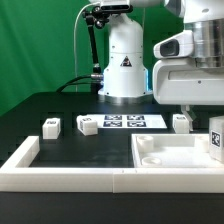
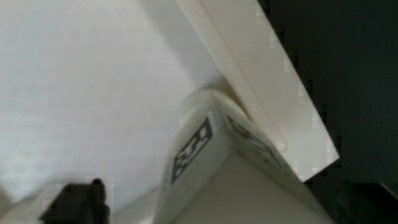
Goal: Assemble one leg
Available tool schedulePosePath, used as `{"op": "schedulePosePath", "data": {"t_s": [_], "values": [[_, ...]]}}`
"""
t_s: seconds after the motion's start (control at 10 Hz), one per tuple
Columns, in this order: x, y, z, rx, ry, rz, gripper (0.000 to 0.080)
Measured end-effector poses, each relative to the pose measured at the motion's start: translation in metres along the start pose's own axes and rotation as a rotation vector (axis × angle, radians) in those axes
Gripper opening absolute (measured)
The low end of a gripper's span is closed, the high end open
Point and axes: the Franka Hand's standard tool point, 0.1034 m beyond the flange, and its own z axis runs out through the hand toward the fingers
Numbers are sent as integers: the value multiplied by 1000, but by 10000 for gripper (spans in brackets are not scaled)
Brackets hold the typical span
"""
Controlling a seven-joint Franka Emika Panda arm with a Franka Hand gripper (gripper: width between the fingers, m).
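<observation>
A leg point(image 2: 210, 165), a small white post with a black-and-white tag, stands in a corner of the large white panel point(image 2: 89, 90) in the wrist view. My gripper point(image 2: 217, 205) is open around it: one dark finger point(image 2: 75, 202) stands clear of the leg's side, the other at the opposite edge. In the exterior view that leg point(image 1: 215, 140) is at the far right on the panel point(image 1: 170, 152), below the arm's hand point(image 1: 190, 80). Three more legs point(image 1: 51, 126) point(image 1: 87, 126) point(image 1: 181, 122) lie loose on the black table.
The marker board point(image 1: 122, 122) lies in front of the robot base point(image 1: 125, 65). A white raised border point(image 1: 25, 158) runs along the table's front and the exterior view's left. A green backdrop stands behind.
</observation>
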Motion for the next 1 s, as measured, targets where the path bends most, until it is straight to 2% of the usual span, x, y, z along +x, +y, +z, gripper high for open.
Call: {"op": "schedulePosePath", "data": {"t_s": [0.6, 0.8, 1.0], "values": [[-2, -5, 0, -2, 4, -451, 649], [-4, -8, 1, -36, 20, -575, 649], [-3, -8, 1, -36, 27, -581, 620]]}}
